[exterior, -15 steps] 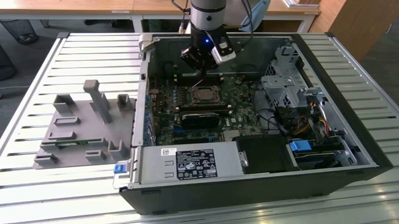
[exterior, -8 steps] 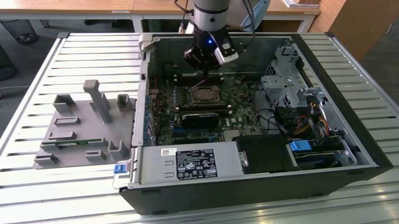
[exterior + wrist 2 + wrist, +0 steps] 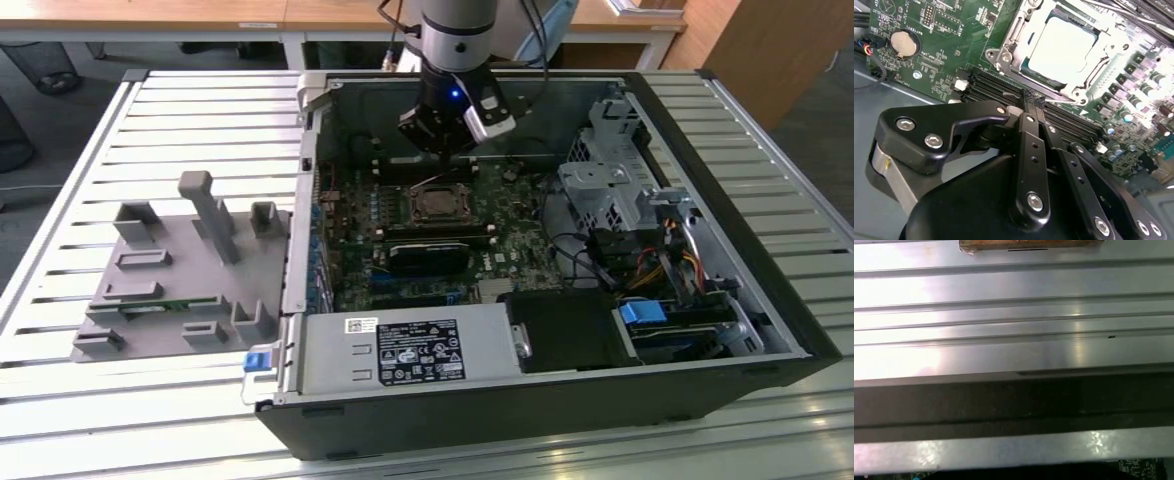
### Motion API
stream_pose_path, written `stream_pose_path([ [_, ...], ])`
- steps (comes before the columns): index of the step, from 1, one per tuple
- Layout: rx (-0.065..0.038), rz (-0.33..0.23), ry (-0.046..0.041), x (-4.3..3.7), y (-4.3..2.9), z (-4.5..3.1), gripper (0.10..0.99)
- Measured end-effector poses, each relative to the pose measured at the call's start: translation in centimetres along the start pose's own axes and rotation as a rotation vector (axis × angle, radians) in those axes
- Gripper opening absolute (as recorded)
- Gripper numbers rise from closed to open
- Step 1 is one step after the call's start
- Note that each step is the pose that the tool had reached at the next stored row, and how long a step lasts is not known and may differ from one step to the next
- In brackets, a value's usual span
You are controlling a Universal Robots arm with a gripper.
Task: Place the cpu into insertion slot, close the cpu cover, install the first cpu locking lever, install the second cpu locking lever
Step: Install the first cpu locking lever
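So at this point the cpu (image 3: pixel 1064 47) was already sitting in the insertion slot (image 3: pixel 1019 62), pale metal face up, and the cpu cover (image 3: pixel 1104 67) looked to be down around it, framing the chip. My read is the job was at the lever stage, not placement.

In the second wrist view the gripper (image 3: pixel 1033 98) had its fingers (image 3: pixel 1026 102) pressed together at the tips with nothing between them, hovering just beside the socket's edge, over the long dark memory slots (image 3: pixel 1004 92). In the exterior view the gripper (image 3: pixel 447 150) hung inside the open computer case (image 3: pixel 561 400), right above the socket (image 3: pixel 438 203), with a thin wire lever (image 3: pixel 441 178) seemingly sticking up between them. Can't say for sure whether the tips were touching it.

If I were doing this step: use the closed tips as a single pusher, catch the lever near its free end, sweep it down and sideways under its hook, and keep the force low. Watch the capacitors (image 3: pixel 1134 102) nearby and don't drag across the motherboard (image 3: pixel 929 45). The grey fixture (image 3: pixel 180 270) on the tabletop (image 3: pixel 80 420) wasn't in play.
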State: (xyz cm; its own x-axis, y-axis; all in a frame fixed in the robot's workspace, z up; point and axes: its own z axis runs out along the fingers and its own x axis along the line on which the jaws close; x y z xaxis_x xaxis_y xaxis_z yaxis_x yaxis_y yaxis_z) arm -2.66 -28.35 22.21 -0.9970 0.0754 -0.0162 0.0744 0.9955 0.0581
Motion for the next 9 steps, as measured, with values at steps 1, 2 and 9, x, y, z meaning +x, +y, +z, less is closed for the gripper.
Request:
stream_pose_path([
  [1, 0.000, 0.000, 0.0000, -0.06, 0.00, 0.09, 0.106],
  [2, 0.000, -0.001, 0.0000, -0.12, 0.01, 0.17, 0.106],
  [9, 0.000, -0.001, 0.0000, -0.34, -0.01, 1.04, 0.106],
])
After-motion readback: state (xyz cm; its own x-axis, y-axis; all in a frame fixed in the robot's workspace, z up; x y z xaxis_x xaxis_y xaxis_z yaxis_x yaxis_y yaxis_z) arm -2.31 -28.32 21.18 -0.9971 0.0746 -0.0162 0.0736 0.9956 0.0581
